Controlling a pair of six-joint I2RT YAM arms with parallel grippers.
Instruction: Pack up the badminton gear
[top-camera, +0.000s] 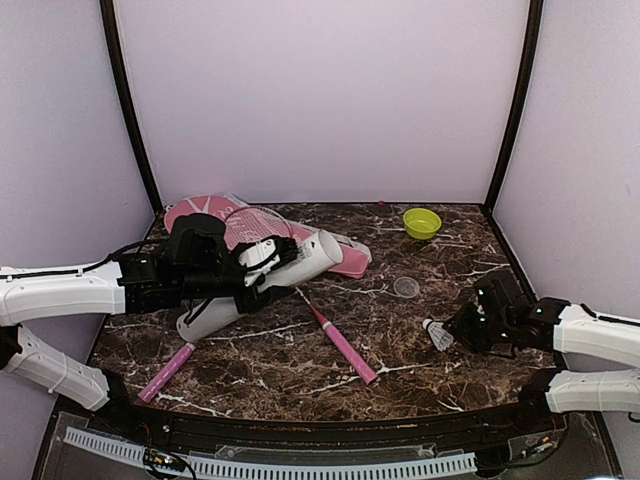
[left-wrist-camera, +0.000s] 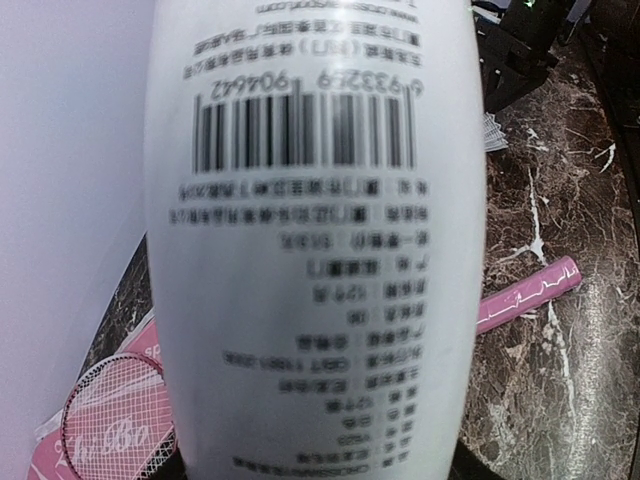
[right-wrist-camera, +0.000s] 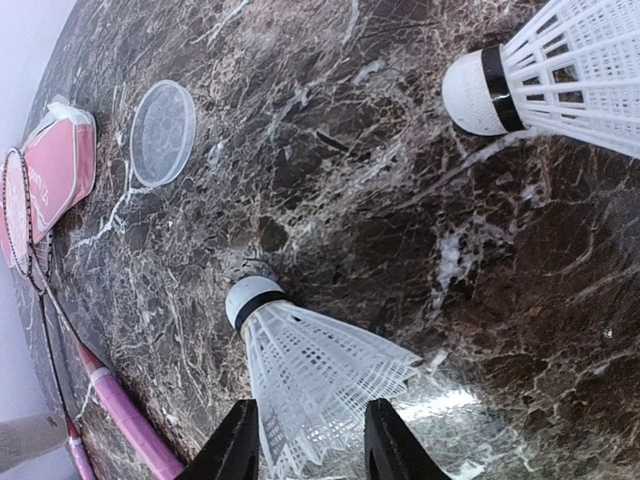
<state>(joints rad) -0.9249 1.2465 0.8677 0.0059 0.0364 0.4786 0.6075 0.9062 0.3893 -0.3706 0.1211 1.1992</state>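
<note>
My left gripper (top-camera: 250, 272) is shut on the tall white tube (top-camera: 300, 258) and holds it slanted over the table's left part. The tube's printed side (left-wrist-camera: 320, 250) fills the left wrist view and hides the fingers. My right gripper (top-camera: 458, 328) is closing on the skirt of a white shuttlecock (top-camera: 435, 335), cork pointing left, low over the table. In the right wrist view the shuttlecock (right-wrist-camera: 310, 365) sits between the fingers (right-wrist-camera: 235, 445). A second shuttlecock (right-wrist-camera: 560, 80) lies beside it. Two rackets with pink handles (top-camera: 350, 355) (top-camera: 165, 372) lie at centre-left. The pink cover (top-camera: 345, 258) lies behind the tube.
A lime-green bowl (top-camera: 421, 222) stands at the back right. A clear round lid (top-camera: 406, 287) lies on the marble table (top-camera: 400, 330); it also shows in the right wrist view (right-wrist-camera: 163, 132). Purple walls close in the back and sides.
</note>
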